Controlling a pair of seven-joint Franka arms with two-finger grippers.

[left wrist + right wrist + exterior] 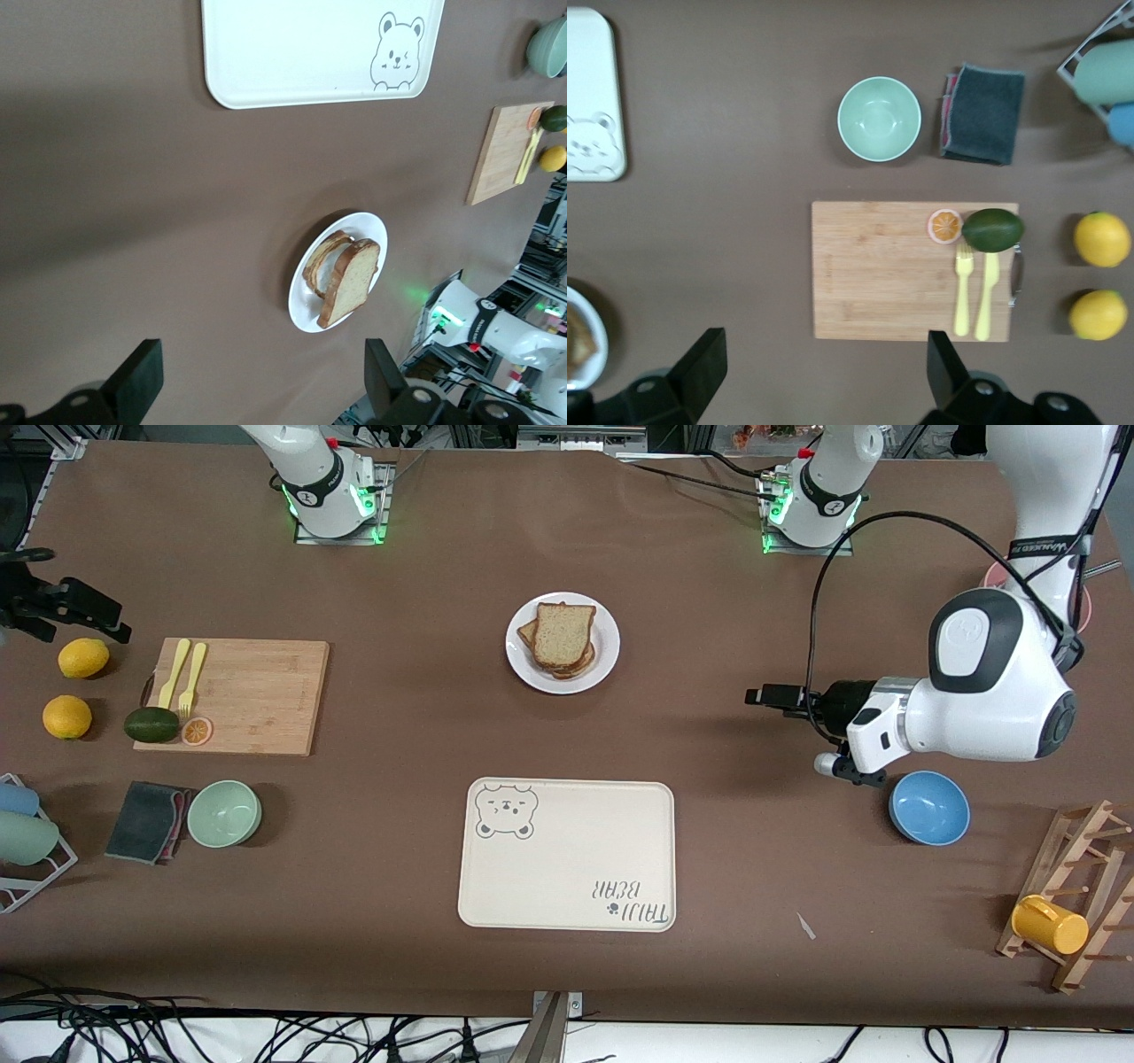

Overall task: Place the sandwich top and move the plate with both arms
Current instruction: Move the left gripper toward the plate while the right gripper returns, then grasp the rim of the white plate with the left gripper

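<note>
The white plate (605,657) stands mid-table toward the robots' bases, also seen in the left wrist view (306,314). The sandwich top (564,633), a speckled tan slice (352,282), rests askew on the stacked slices on the plate. My left gripper (788,722) hangs open and empty over bare table between the plate and a blue bowl, its fingers (133,381) wide apart. High over the cutting board's end of the table, my right gripper (80,611) is open and empty too, its fingers (700,367) spread.
A cream bear-print tray (567,855) lies nearer the front camera than the plate. The blue bowl (928,808) sits under the left arm. A cutting board (239,695) holds cutlery and an avocado; lemons (83,657), a green bowl (223,813) and a mug rack (1076,908) are around.
</note>
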